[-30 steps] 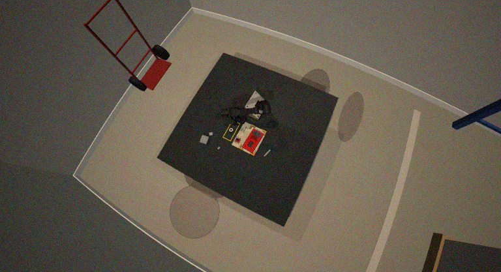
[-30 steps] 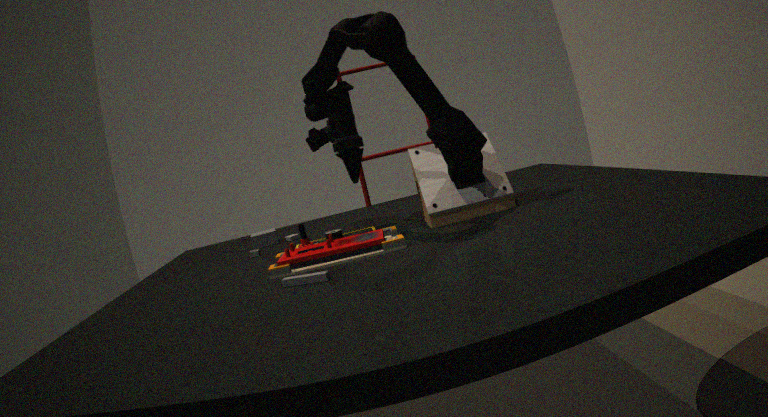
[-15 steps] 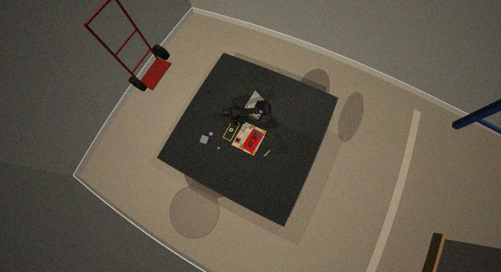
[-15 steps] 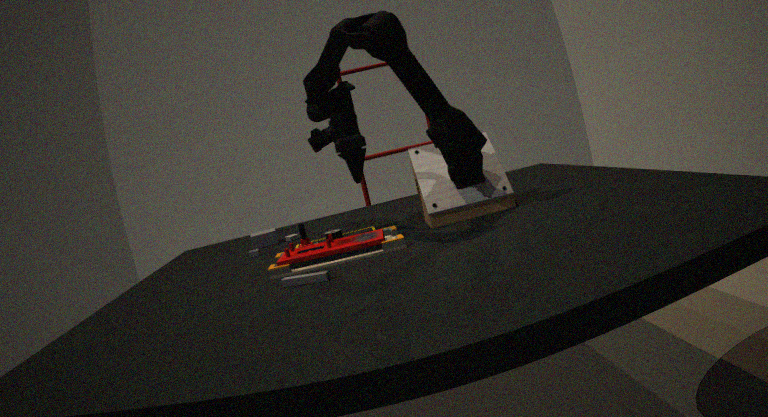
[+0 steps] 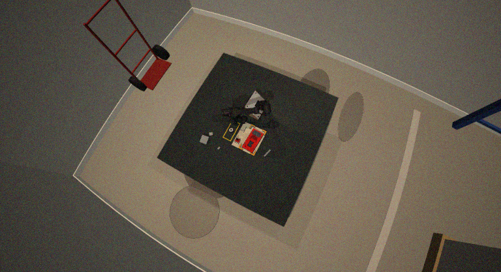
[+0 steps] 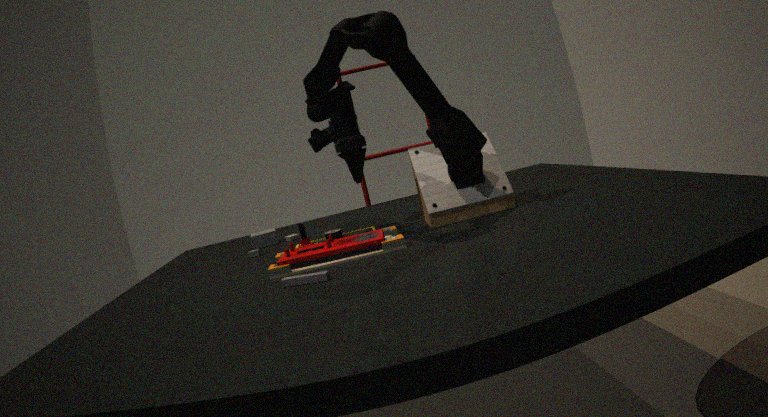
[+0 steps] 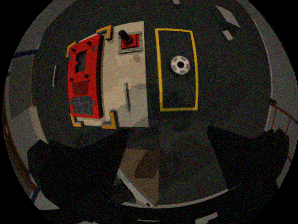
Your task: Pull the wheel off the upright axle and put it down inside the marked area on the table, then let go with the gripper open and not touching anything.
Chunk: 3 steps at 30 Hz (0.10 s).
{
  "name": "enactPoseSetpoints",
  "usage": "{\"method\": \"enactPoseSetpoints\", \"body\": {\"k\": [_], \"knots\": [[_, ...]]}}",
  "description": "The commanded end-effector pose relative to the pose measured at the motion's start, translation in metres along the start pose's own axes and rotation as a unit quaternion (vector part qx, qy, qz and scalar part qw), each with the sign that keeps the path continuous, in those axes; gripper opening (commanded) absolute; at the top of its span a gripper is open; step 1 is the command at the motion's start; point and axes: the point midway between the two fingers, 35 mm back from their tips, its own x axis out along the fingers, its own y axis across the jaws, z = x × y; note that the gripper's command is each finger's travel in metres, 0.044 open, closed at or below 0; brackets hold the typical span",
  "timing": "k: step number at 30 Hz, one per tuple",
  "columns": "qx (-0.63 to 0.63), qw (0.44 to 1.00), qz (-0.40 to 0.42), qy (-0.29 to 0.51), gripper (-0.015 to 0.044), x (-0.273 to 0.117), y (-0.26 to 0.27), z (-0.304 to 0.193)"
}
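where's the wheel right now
The wheel lies inside the yellow outline; in the wrist view that is right of the pale board with the black axle.

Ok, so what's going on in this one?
A robot arm is on a job of taking a wheel off an axle and setting it down in a marked area. The wheel lies on the table, inside the yellow outline, and the axle stands bare. The tool is open above the table, holding nothing and touching nothing, so the job looks done.
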Motion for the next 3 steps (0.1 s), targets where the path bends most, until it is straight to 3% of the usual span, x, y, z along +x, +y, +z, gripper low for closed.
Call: {"method": "enactPoseSetpoints", "body": {"k": [1,3], "knots": [[-0.001,1.000,0.000,0.002,0.0440,0.0001,0.0003,-0.0010],[-0.001,1.000,0.000,0.002,0.0440,0.0001,0.0003,-0.0010]]}}
